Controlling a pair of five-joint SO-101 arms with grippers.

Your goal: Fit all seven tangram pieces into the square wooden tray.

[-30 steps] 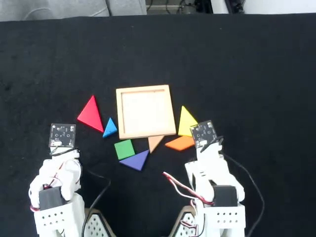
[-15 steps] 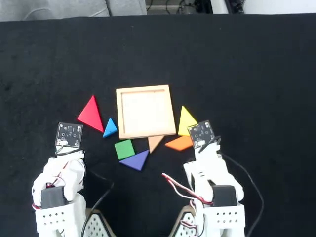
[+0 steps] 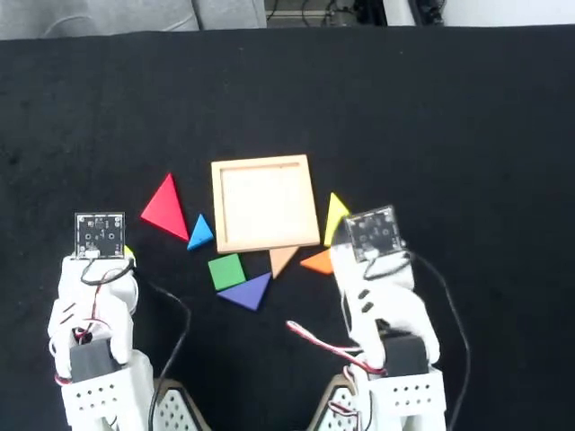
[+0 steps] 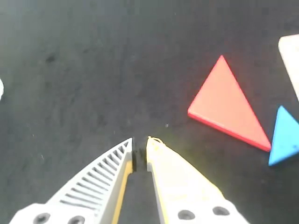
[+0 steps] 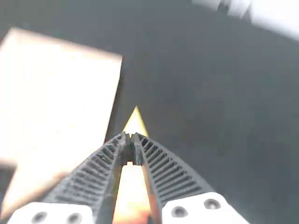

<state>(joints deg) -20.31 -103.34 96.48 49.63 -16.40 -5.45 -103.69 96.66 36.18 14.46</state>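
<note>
My left hand [image 4: 140, 140]: fingers drawn together at the tips, nothing between them, poised over bare black desk [image 3: 449, 135] on the left side of the layout. Nearest to it: the large red triangle [image 4: 227, 105], flat on the desk and apart from the fingertips. Just past that is the small blue triangle [image 4: 285, 135], close beside the red one's long edge and near the tray's left rim. My right hand [image 5: 129, 136]: fingers likewise pressed together, gripping nothing, set over the yellow triangle [image 5: 135, 122], whose point shows just beyond the fingertips. I cannot tell whether the hand touches it. The yellow triangle lies just off the right edge of the tray [image 3: 265, 203]. Orange piece [image 3: 316, 262]: on the desk below the yellow triangle, partly hidden under my right wrist. Tan triangle [image 3: 282, 259]: base against the tray's lower rim, point towards me. Green square [image 3: 226, 270]: just below the tray's lower left corner. Purple triangle [image 3: 249, 290]: beside the green square, on the side nearer me. The square wooden tray sits mid-desk between my two arms, slightly turned. All seven pieces lie outside it on the desk.
</note>
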